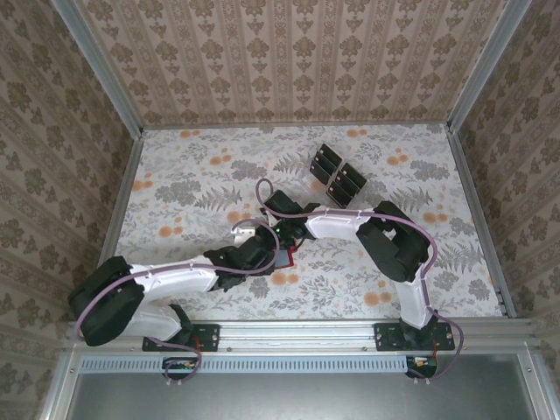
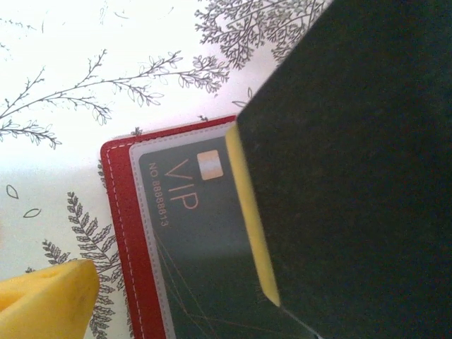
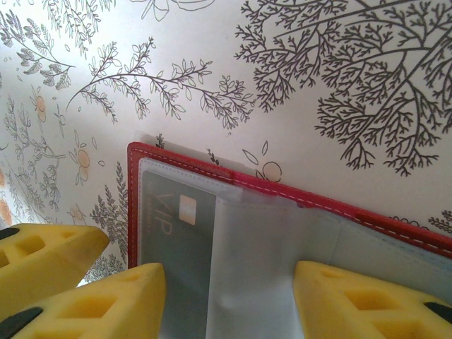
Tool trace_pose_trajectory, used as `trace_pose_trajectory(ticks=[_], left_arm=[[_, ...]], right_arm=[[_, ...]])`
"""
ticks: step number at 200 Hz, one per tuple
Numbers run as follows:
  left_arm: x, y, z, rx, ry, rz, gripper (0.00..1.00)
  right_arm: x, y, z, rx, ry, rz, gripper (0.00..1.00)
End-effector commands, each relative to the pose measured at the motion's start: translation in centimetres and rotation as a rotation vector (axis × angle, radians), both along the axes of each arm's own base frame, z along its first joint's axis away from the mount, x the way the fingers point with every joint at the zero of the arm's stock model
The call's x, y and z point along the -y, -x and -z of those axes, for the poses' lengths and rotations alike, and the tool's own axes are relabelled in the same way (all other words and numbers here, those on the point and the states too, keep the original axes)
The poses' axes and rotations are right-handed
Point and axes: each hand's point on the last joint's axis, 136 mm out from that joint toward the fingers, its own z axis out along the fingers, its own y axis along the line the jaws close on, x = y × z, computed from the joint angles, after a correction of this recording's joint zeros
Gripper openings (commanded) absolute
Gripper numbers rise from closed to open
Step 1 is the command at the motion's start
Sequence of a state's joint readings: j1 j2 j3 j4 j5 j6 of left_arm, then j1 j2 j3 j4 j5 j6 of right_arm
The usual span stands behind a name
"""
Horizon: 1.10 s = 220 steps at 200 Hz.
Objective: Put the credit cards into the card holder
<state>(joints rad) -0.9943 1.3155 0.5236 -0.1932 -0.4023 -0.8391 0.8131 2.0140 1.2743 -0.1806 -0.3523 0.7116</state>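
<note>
Right gripper (image 3: 226, 314): yellow fingertips (image 3: 367, 304) stand about halfway apart, both down on the inside of the open wallet. A clear plastic pocket (image 3: 261, 261) lies between them, and no pinch shows.
Left gripper (image 1: 269, 251): jaws are spread wide and carry nothing. One yellow fingertip (image 2: 42, 300) sits just beside the wallet's red border. In the right wrist view a further yellow finger (image 3: 42, 258) lies next to the same corner.
Dark block (image 2: 353, 176): a broad black slab with a yellow strip along its edge, over the right part of the wallet. I cannot tell what it belongs to.
Card holder (image 2: 116, 212): small red leather-like folding wallet with pale stitching. It lies open and flat near the middle of the surface, closer to the near edge than to the far one, under both gripper tips.
Stowed card (image 2: 191, 233): dark thin rectangle with pale "VIP" lettering and a small chip patch, seated in the clear window pocket at the holder's end.
Credit cards (image 1: 337, 173): several black rectangular cards bunched together toward the far edge, right of centre, well apart from the holder.
Surface (image 1: 175, 192): table with a floral pattern.
</note>
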Motion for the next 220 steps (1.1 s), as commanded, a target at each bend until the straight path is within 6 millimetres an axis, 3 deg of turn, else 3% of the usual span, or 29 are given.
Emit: trace_pose_trajectory(ticks=[1, 121, 220], left_arm=[[-1.0, 0.4, 0.9, -0.005, -0.031, -0.028, 1.0], [-1.9, 1.1, 2.5, -0.034, -0.033, -0.054, 1.0], [-2.1, 1.1, 2.3, -0.024, -0.026, -0.059, 1.0]], right_arm=[[1.0, 1.6, 1.6, -0.075, 0.038, -0.002, 0.53], [2.7, -0.7, -2.5, -0.008, -0.027, 0.068, 0.53], [3.1, 0.1, 0.3, -0.073, -0.019, 0.088, 0.53]])
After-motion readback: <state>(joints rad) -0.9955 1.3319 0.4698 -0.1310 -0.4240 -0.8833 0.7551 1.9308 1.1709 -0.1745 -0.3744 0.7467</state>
